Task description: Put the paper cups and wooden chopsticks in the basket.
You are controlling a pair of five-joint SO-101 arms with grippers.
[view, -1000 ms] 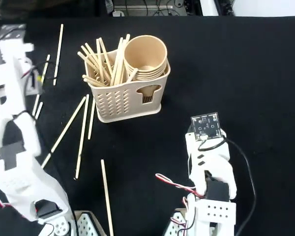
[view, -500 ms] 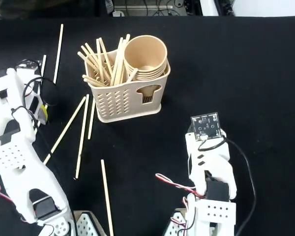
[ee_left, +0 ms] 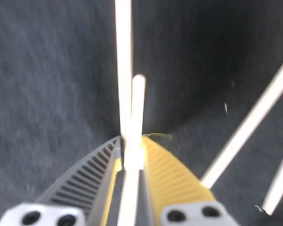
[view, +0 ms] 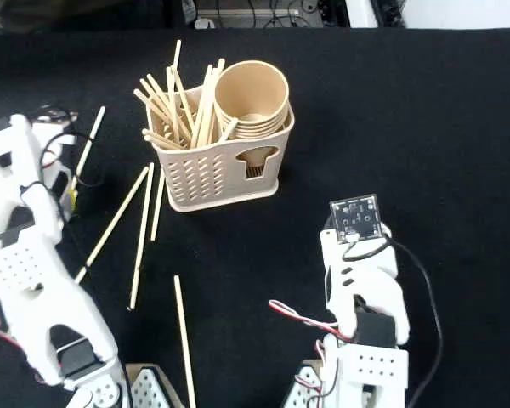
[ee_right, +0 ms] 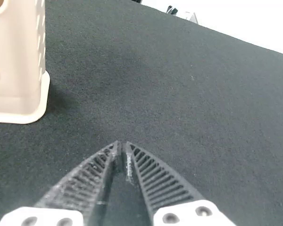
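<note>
The left gripper pinches light, stiff chopsticks near the desk's left edge. Smooth and round, they will likely pivot; a mid-length hold suits best. The right gripper is pressed together, empty.

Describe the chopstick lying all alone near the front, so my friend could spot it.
Find the basket on the black table. Come forward from its left corner to the gap between the two arms: the chopstick lies there. Unlike the loose ones bunched left of the basket, it lies alone, running nearly straight front to back.
</note>
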